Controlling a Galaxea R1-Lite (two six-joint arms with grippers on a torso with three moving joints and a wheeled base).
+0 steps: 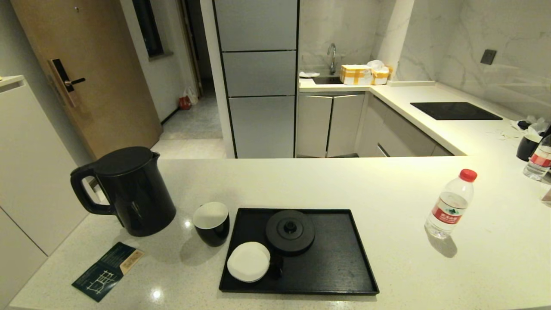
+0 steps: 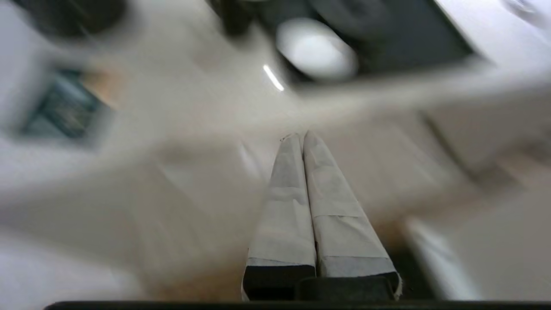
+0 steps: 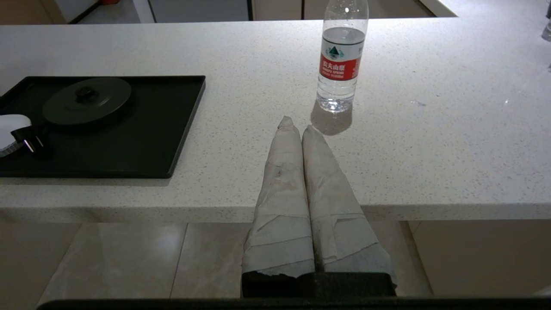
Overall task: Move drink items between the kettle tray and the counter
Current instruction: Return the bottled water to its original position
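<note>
Sitting on the counter point(image 1: 344, 181): 1 kettle point(image 1: 129, 191), 1 cup point(image 1: 212, 223) just beside the kettle tray point(image 1: 340, 262), 1 bottle point(image 1: 450, 204) well apart to the right. Sitting on the tray: 1 base disc point(image 1: 289, 231), 1 saucer point(image 1: 248, 261). The right gripper point(image 3: 296, 127) is hanging at the counter's near edge, fingers pressed together and empty; the left gripper point(image 2: 301, 137) is showing likewise closed, apparently near the edge, though blurred.

The left gripper point(image 2: 300, 137) has its taped fingers pressed together, holding nothing; the right gripper point(image 3: 297, 125) likewise has its fingers closed and empty, tips touching
</note>
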